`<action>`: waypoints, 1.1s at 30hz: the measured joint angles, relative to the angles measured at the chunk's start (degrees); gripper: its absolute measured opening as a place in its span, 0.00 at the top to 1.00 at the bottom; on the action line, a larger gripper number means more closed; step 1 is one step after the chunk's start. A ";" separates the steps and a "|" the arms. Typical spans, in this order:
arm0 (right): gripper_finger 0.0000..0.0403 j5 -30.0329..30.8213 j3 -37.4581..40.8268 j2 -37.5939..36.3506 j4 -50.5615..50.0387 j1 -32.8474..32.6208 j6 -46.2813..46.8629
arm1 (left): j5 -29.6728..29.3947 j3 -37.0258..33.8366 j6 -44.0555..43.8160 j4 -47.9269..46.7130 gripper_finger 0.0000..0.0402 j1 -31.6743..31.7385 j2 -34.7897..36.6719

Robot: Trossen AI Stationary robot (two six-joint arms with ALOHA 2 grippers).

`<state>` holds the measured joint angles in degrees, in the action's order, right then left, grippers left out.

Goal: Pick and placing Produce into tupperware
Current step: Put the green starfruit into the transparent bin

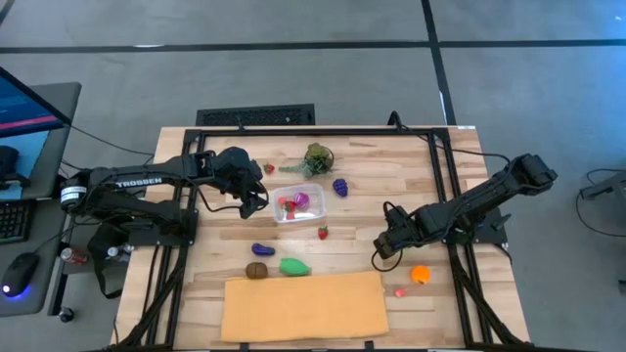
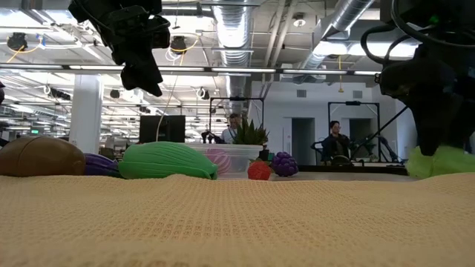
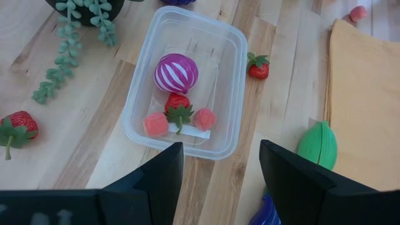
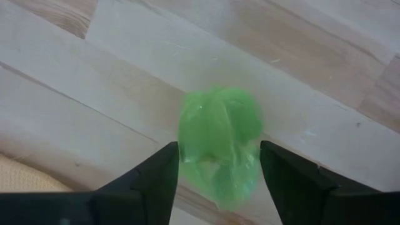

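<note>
The left fingers (image 1: pixel 252 203) hang spread and empty high up, left of the tub (image 1: pixel 297 203) at mid-bench, which already holds a striped purple piece (image 3: pixel 175 72) and small red ones. Nearer the right edge, the right fingers (image 4: pixel 219 164) straddle a pale green piece (image 4: pixel 220 145) on the bench, parted, not clamped. The tub lies well left of it.

Tub (image 1: pixel 296 203) open from above, hemmed by leafy plant (image 1: pixel 318 158), grapes (image 1: pixel 340 187), strawberry (image 1: pixel 322 232); w/ bare wood beyond.
</note>
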<state>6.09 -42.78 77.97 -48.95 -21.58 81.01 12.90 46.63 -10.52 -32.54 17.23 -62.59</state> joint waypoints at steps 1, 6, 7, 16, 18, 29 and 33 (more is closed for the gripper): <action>0.45 -0.02 0.00 0.00 0.00 0.00 -0.02 | 0.01 0.00 0.00 0.01 0.50 0.01 0.00; 0.46 -0.02 0.00 0.00 0.00 0.00 0.00 | 0.01 0.00 0.00 0.00 0.50 0.01 0.00; 0.47 -0.02 0.00 0.00 0.00 0.00 0.00 | 0.01 0.00 0.00 0.01 0.50 -0.01 0.00; 0.48 -0.02 0.00 0.00 0.00 0.00 -0.48 | 0.01 0.00 0.00 0.01 0.50 0.01 0.00; 0.45 -0.02 0.00 0.00 0.00 0.00 -0.52 | 0.01 0.00 0.00 0.01 0.50 0.01 0.00; 0.27 -0.03 0.00 0.42 1.93 0.00 -2.15 | 0.01 0.00 0.00 0.01 0.50 0.00 0.00; 0.26 -0.93 0.00 3.26 2.32 0.00 -2.23 | 0.01 0.00 0.00 0.00 0.50 -0.01 0.01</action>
<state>5.16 -42.78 81.23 -46.63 -21.58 78.79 12.91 46.63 -10.52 -32.55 17.21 -62.58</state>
